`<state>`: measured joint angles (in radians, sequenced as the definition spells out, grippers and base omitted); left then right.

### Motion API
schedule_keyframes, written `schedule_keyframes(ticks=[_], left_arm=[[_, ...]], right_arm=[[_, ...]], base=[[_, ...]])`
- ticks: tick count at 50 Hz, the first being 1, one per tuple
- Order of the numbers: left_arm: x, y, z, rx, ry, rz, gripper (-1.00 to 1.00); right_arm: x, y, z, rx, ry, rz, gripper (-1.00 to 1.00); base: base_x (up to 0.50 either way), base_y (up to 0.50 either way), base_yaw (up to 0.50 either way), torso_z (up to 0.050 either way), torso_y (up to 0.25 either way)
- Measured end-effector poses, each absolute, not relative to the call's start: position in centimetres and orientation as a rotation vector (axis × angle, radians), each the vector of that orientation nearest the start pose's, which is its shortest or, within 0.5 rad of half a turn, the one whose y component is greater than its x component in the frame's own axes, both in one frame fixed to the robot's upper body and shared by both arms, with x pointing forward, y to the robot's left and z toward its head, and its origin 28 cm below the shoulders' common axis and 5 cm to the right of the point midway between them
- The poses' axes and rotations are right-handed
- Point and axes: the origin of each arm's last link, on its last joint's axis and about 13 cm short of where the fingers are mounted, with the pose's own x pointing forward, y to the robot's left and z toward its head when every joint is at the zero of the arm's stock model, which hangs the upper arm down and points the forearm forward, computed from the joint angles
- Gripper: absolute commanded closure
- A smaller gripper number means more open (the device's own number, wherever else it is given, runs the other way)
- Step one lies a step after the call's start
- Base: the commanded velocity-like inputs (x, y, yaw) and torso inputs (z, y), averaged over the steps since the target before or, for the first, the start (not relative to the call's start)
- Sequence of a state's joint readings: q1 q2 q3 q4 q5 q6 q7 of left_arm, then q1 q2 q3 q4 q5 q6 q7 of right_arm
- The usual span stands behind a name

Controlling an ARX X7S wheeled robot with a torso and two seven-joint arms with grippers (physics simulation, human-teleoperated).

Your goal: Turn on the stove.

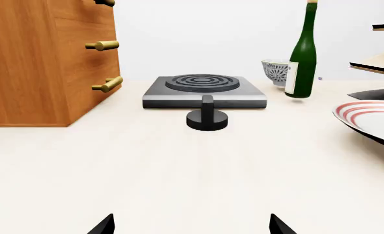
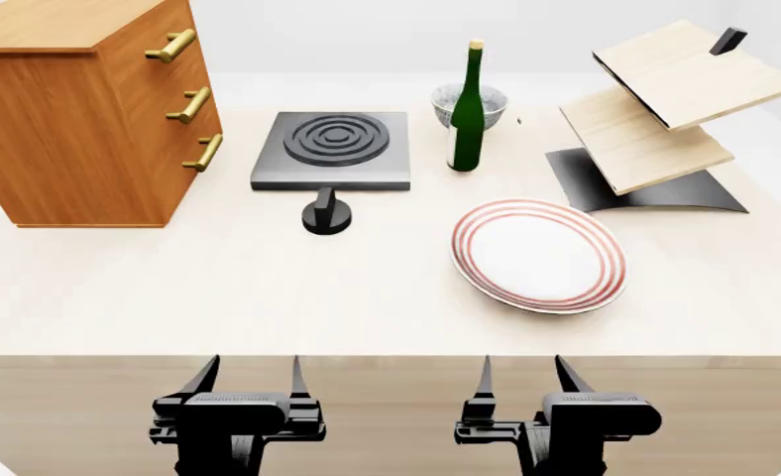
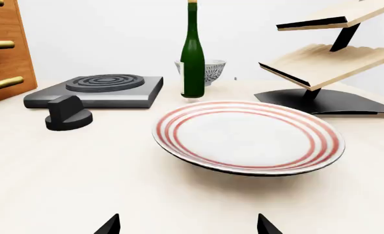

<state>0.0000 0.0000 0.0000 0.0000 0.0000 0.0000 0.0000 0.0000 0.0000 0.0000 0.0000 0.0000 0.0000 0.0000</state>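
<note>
The stove (image 2: 331,149) is a flat dark-grey hotplate with one ringed burner, at the back middle of the cream counter. Its separate black round knob (image 2: 326,215) stands just in front of it, its bar pointing towards the hotplate. Both show in the left wrist view, stove (image 1: 205,91) and knob (image 1: 207,118), straight ahead and well away. In the right wrist view the stove (image 3: 98,90) and knob (image 3: 67,115) sit off to one side. My left gripper (image 2: 249,380) and right gripper (image 2: 520,378) are open and empty at the counter's near edge, far from the knob.
A wooden drawer chest (image 2: 80,109) with brass handles stands left of the stove. A green bottle (image 2: 468,109) and a patterned bowl (image 2: 470,101) are right of it. A red-striped plate (image 2: 539,255) lies ahead of the right gripper. Wooden boards on a black stand (image 2: 655,119) are at the back right.
</note>
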Motion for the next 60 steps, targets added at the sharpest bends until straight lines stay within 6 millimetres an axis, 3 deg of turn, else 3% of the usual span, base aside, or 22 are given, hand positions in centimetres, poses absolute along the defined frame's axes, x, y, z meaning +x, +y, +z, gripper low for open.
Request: schedule_keyframes(ticks=[20, 27, 42, 48, 60], left_arm=[[21.2, 20.8, 1.8, 0.011, 0.022, 0.021, -1.0], [21.3, 21.3, 4.5, -0.012, 0.051, 0.014, -1.0], [20.9, 22.2, 12.0, -0.071, 0.051, -0.039, -1.0], [20.5, 22.2, 13.3, -0.065, 0.046, -0.061, -1.0], [20.1, 22.3, 14.1, -0.056, 0.042, -0.08, -1.0]], right_arm=[[21.2, -9.6, 1.8, -0.045, 0.025, -0.043, -1.0], [21.3, -9.9, 4.5, -0.025, 0.064, -0.057, -1.0], [20.6, -11.0, 13.4, 0.032, 0.051, -0.028, -1.0], [19.9, -11.1, 14.8, 0.022, 0.042, -0.016, -1.0], [19.0, -11.2, 15.5, 0.057, 0.02, 0.012, -1.0]], base=[[0.0, 0.0, 0.0, 0.0, 0.0], [0.0, 0.0, 0.0, 0.0, 0.0], [0.0, 0.0, 0.0, 0.0, 0.0], [0.0, 0.0, 0.0, 0.0, 0.0], [0.42, 0.0, 0.0, 0.0, 0.0]])
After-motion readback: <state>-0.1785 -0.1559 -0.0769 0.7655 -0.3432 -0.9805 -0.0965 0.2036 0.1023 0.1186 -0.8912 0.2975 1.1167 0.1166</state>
